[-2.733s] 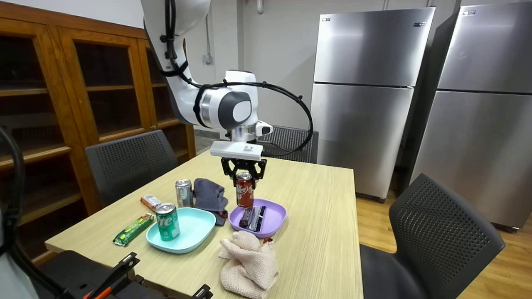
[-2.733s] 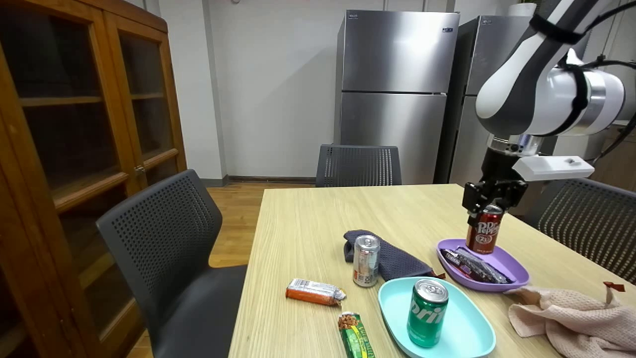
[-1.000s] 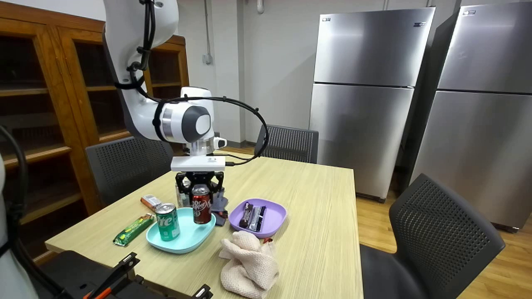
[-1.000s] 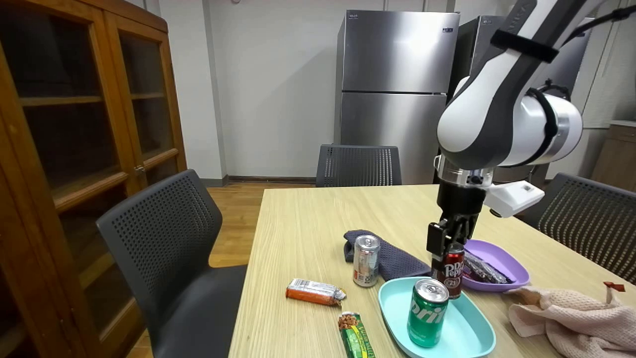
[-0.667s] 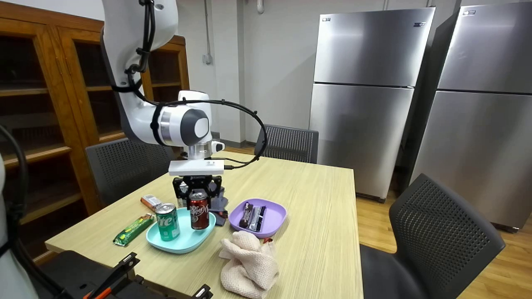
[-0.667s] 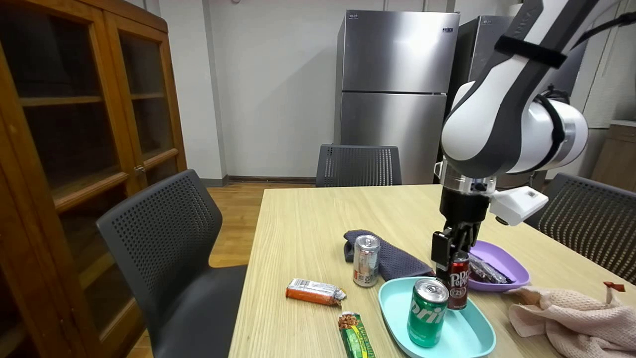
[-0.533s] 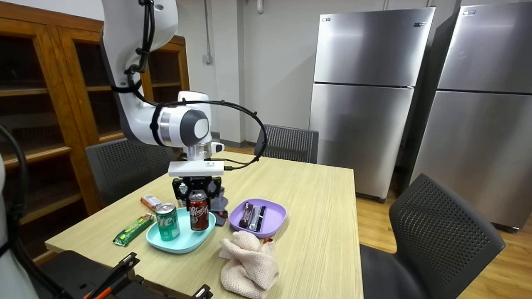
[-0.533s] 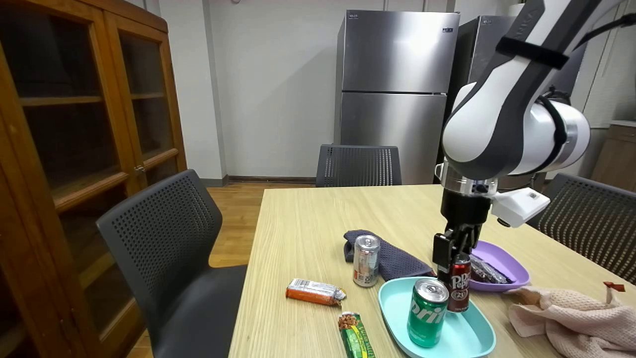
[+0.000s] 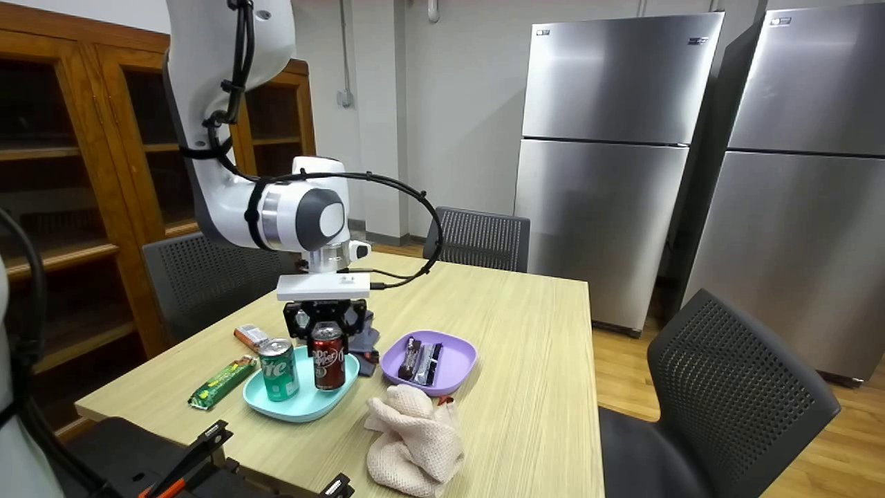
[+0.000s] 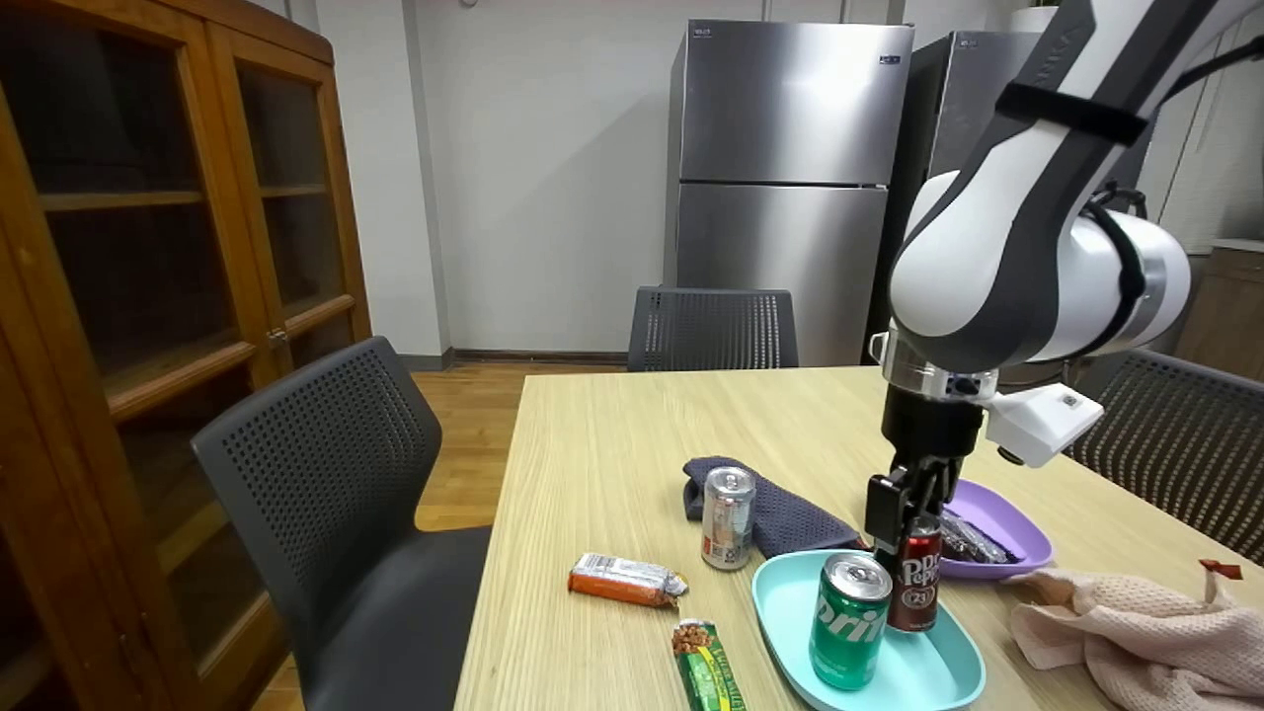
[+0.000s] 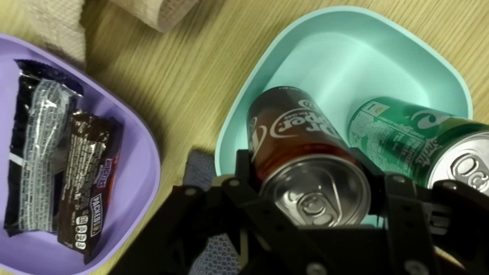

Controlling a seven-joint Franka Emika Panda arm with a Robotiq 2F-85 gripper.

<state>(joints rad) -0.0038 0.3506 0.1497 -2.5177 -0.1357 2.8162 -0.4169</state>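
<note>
Gripper [image 11: 305,164]: closed on the Dr Pepper can [image 11: 298,126], one finger each side.
Dr Pepper can: upright, over the turquoise plate [image 11: 351,65]; base contact cannot be confirmed.
Sprite can [image 11: 405,141]: on the same plate, near but apart; a spreading finger could knock it.
Handling, as judged: hold vertical; verify a flat base before loosening; spread slowly.
</note>
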